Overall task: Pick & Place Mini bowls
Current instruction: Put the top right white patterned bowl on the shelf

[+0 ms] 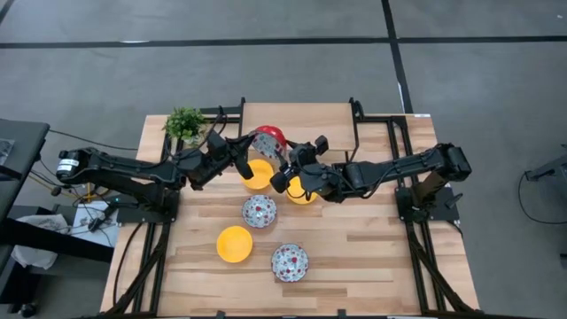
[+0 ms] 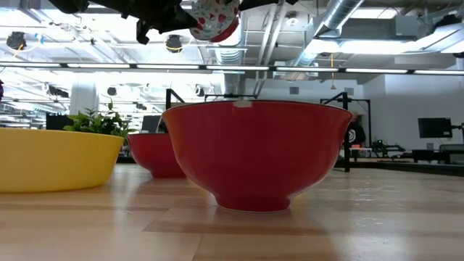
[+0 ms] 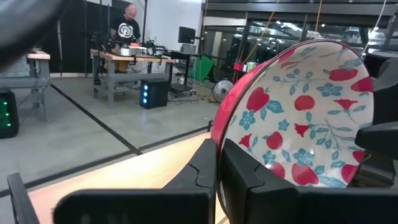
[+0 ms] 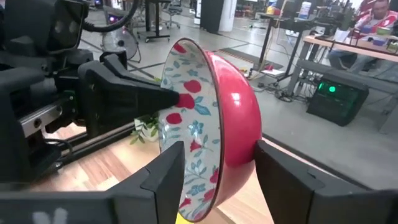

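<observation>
A mini bowl (image 1: 268,140), red outside and floral inside, hangs in the air over the table's far middle, tipped on edge. My left gripper (image 3: 219,171) is shut on its rim. My right gripper (image 4: 217,180) is open, with one finger on each side of the same bowl's wall (image 4: 233,118). Below on the table sit three yellow bowls (image 1: 259,175) (image 1: 302,191) (image 1: 235,244) and two floral bowls (image 1: 259,211) (image 1: 290,261), each on its foot. The low view shows the held bowl (image 2: 214,18) at the top, above a red-sided bowl (image 2: 254,156). My left gripper pinches the bowl's rim (image 3: 219,140), one finger on the red outside and one on the floral inside. The fingers come level from the table's left. The bowl is lifted clear, standing on edge. My right gripper's open fingers (image 4: 166,177) flank the bowl's lower wall; whether they touch it, I cannot tell.
A small green plant (image 1: 185,124) stands at the table's far left corner, just behind my left arm. A person sits at a bench (image 3: 127,28) in the room beyond. Bare wood lies along the near edge (image 1: 372,283) and to the right.
</observation>
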